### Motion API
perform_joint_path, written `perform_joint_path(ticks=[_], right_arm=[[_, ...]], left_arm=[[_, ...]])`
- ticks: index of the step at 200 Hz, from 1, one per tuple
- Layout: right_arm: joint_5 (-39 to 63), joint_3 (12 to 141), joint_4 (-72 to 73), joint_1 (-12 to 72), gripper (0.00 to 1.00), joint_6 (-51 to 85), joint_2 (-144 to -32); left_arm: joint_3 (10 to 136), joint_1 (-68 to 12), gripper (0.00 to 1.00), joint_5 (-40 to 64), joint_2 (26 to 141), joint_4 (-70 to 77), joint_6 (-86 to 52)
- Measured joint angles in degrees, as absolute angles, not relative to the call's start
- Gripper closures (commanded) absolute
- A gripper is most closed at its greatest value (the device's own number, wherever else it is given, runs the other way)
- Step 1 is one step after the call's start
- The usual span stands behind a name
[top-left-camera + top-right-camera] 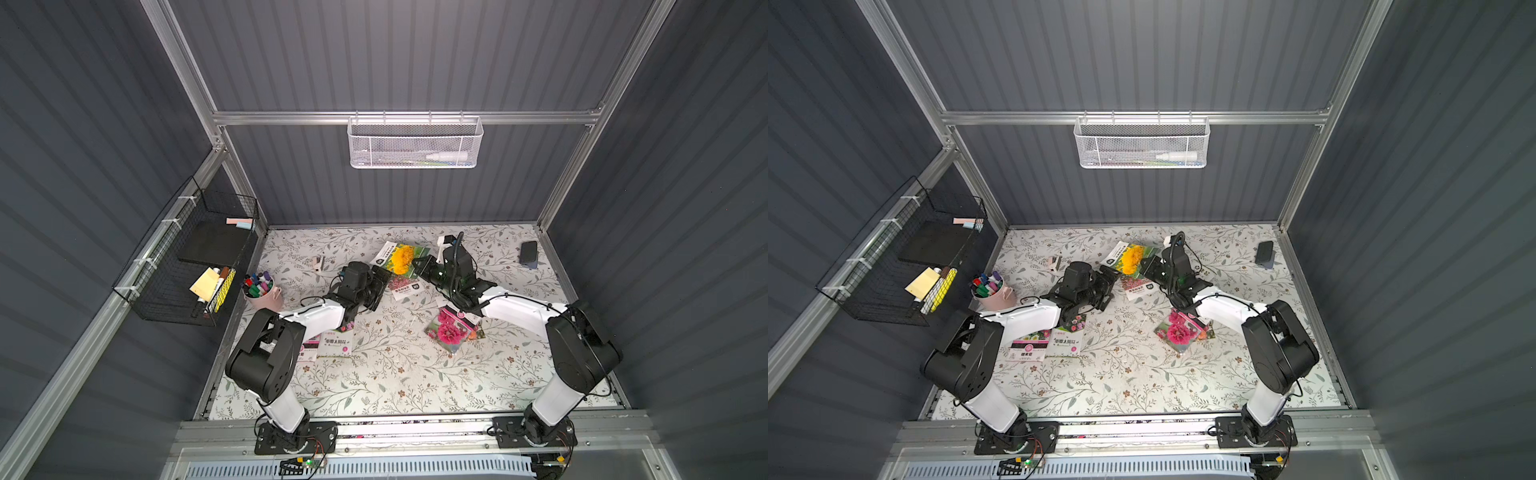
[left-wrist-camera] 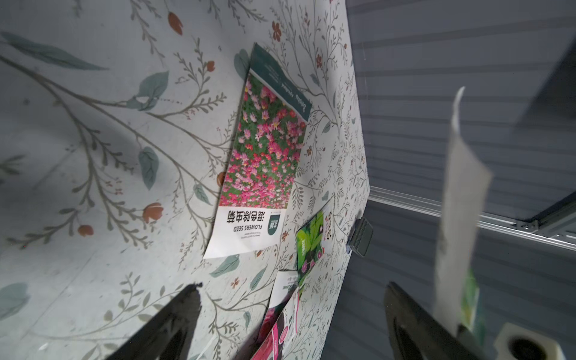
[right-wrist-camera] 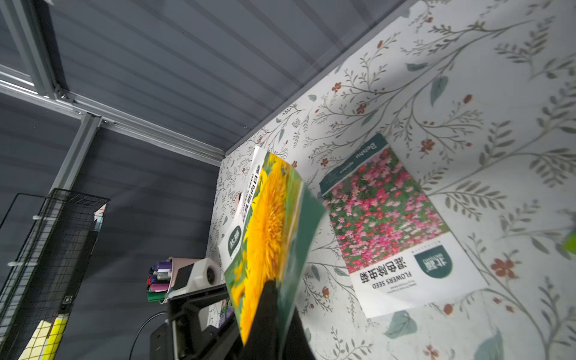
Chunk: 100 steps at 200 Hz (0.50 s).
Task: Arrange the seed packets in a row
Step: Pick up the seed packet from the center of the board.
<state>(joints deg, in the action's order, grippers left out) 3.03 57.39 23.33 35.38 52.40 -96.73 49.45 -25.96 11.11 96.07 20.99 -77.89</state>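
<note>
Right jaws pinch the yellow packet [image 3: 268, 224] above the table [image 3: 467, 93] — left jaws spread, pink packet [image 2: 265, 149] lying flat ahead.

Left arm [image 1: 316, 318], right arm [image 1: 515, 309]: white shells, black joints, thin black cables, bolted black bases.

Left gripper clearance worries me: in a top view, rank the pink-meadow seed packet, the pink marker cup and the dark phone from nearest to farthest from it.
1. the pink-meadow seed packet, right beside the left gripper, centre.
2. the pink marker cup, well off to the left.
3. the dark phone, farthest, back right.
</note>
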Motion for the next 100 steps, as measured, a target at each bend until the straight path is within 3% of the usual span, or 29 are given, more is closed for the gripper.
perform_joint_path(ticks=[19,100], right_arm=[[-0.3,54.0,23.8,35.1,1.0,54.5,-94.8],[0.0,52.5,30.2,34.5,1.0,60.6,-95.6]], left_arm=[[48.3,-26.2,0.01,10.9,96.1,24.7,-78.3],[47.9,-27.2,0.01,13.0,102.3,40.6,-83.0]])
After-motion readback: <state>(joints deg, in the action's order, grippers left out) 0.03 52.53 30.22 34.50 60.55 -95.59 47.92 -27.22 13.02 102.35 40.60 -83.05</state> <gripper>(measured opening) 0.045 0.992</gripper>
